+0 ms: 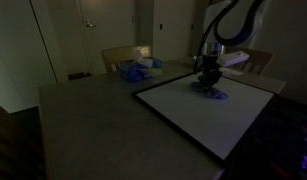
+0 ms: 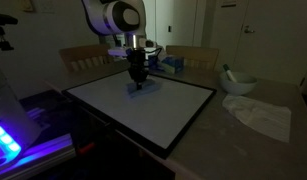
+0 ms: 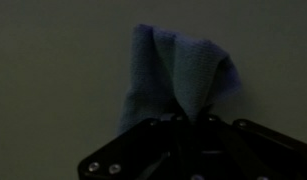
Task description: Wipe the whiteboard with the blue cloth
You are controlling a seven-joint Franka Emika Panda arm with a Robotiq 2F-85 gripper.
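The tool [image 2: 139, 82] is clamped tight on the blue cloth [image 2: 140, 89], which touches the whiteboard [image 2: 143, 120] at about twelve o'clock from the board's middle. In the wrist view the cloth bunches up toward twelve o'clock. In an exterior view, a blue and white box [image 1: 136, 70] sits on the worktop [image 1: 83, 120], at ten o'clock of the board.

Large flat rectangular white board [image 1: 193, 118] [image 2: 143, 115] w/ thin dark frame lies flat on the grey table [image 1: 83, 115]. Small wrinkled blue-violet cloth [image 1: 216, 93] [image 2: 138, 91] [image 3: 178, 70] sits on the board's far part in both exterior views. It is bunched upward, top pinched in the closed pincer [image 3: 178, 118].
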